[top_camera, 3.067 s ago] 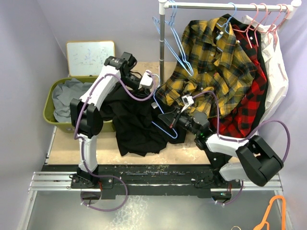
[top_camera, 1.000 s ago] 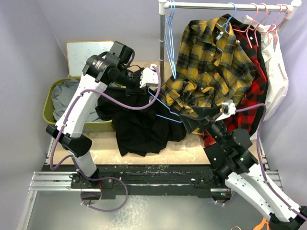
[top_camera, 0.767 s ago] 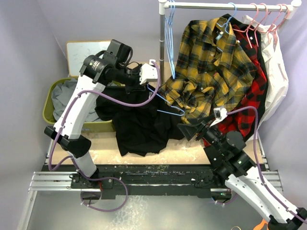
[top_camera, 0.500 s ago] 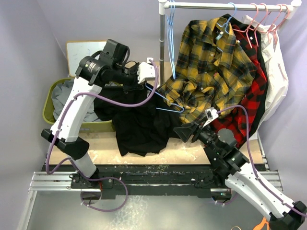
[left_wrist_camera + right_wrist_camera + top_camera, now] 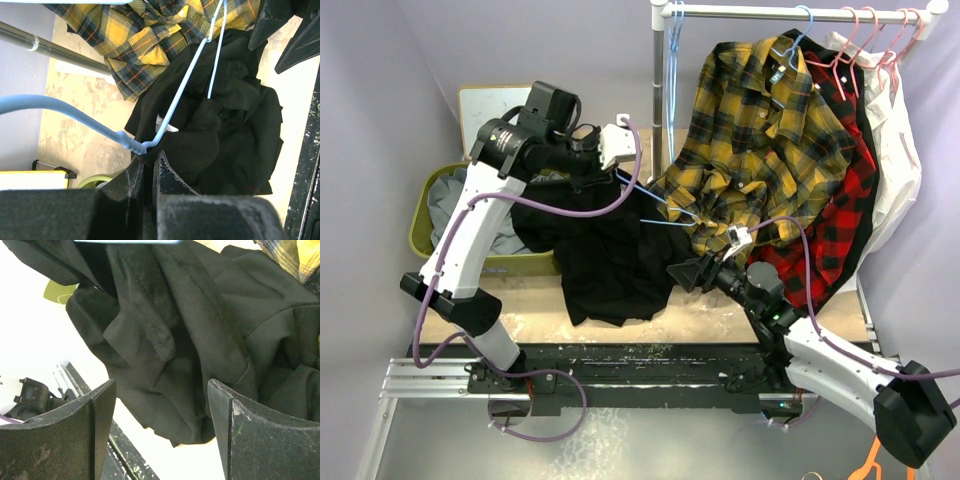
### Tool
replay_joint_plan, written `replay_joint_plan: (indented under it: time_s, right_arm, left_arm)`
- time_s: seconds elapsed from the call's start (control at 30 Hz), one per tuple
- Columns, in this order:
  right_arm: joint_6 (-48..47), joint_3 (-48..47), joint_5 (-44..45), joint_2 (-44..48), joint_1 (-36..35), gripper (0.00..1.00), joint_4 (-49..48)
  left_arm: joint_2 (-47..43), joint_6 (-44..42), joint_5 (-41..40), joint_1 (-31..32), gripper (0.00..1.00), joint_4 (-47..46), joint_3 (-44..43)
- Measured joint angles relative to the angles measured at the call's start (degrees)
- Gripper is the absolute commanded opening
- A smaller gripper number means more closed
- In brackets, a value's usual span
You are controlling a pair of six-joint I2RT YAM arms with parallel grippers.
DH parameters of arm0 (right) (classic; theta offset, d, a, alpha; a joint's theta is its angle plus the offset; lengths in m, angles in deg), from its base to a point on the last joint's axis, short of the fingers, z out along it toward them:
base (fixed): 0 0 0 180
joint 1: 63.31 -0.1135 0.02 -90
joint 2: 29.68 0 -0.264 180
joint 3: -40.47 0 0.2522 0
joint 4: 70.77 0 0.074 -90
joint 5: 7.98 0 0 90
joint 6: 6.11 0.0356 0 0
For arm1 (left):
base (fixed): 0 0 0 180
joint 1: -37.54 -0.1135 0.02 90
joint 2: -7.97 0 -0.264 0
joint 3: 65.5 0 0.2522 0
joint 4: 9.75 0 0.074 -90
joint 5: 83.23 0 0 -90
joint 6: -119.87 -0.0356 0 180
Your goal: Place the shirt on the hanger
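Note:
The black shirt (image 5: 610, 250) hangs in a bunched drape over the thin light-blue hanger (image 5: 660, 205), its lower part resting on the table. My left gripper (image 5: 602, 168) is raised above the shirt's top. In the left wrist view this gripper (image 5: 147, 159) is shut on the hanger (image 5: 186, 82) at the bend below its hook, with black fabric (image 5: 235, 130) draped around the wire. My right gripper (image 5: 676, 272) is open at the shirt's right edge. In the right wrist view the shirt's folds (image 5: 170, 330) fill the space ahead of the wide jaws (image 5: 161, 385), which hold nothing.
A clothes rack (image 5: 790, 12) at the back holds a yellow plaid shirt (image 5: 760, 130), a red plaid shirt (image 5: 830, 220), a white garment (image 5: 898, 150), pink hangers (image 5: 865, 35) and blue hangers (image 5: 672, 60). A green bin (image 5: 420, 235) with a grey garment (image 5: 450, 195) stands left.
My left gripper has drawn the hanger and shirt up and to the left. My right gripper has come down and left from the plaid shirt to the black shirt's right edge.

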Motion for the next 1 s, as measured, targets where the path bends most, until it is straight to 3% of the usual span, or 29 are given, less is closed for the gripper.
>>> replay_joint_plan:
  time_s: [0.77,1.0]
  right_arm:
    - [0.37,-0.04,0.63,-6.38,-0.02,0.72,-11.41]
    - [-0.07,-0.85,1.38,-13.62,-0.02,0.64,-15.15]
  left_arm:
    - [-1.6,2.82,-0.31,-1.2,0.0,-2.16,3.54]
    - [-1.64,2.82,-0.2,-1.22,0.0,-2.16,3.58]
